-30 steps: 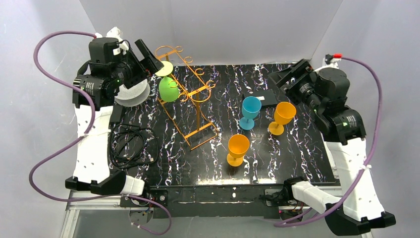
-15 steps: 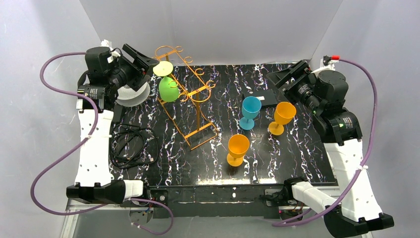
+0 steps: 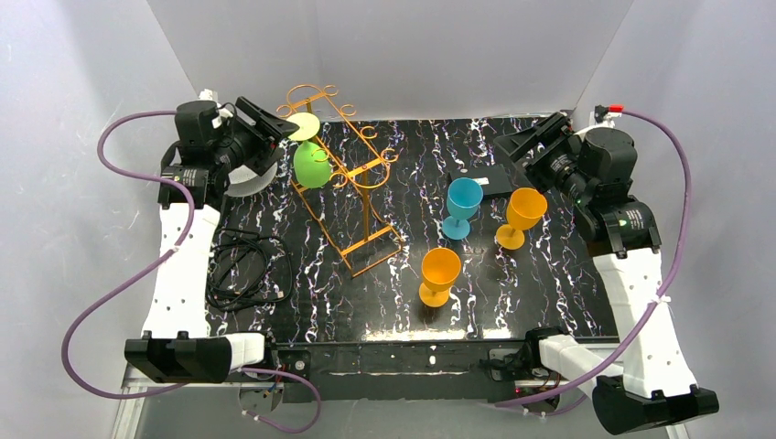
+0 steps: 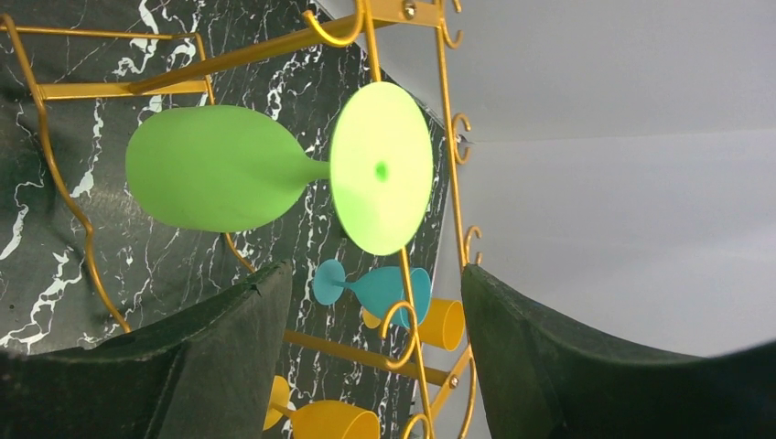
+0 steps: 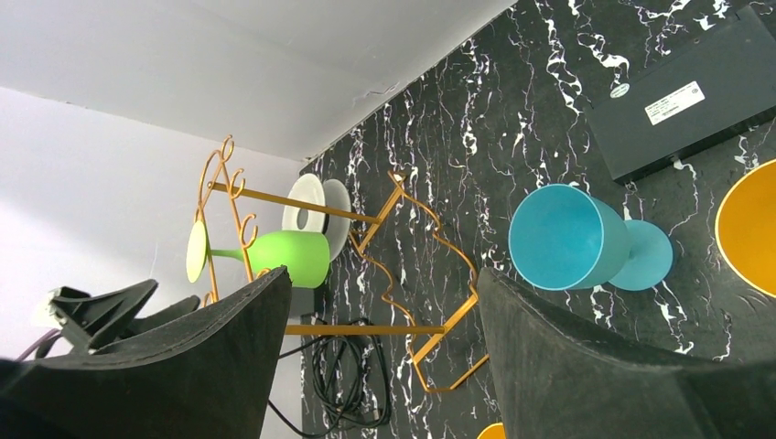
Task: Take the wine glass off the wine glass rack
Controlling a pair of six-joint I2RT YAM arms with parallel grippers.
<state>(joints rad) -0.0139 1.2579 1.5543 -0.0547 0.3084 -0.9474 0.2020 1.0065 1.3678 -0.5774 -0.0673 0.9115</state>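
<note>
wine glass [image 4: 220, 178] on rack [image 4: 119, 90]; box [image 5: 705, 78] label [image 5: 673, 101] illegible

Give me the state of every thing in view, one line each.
green wine glass, hanging bowl-down from the rack
wine glass rack, standing, one glass on it
blue glass, upright
near orange glass, upright
far orange glass, upright
left gripper, open, near the green glass's foot
right gripper, open, empty

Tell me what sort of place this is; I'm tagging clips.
Probably a robot lab cell: plain white walls, two cabled arms bolted to a marble-patterned table, a staged wine glass rack.
</note>
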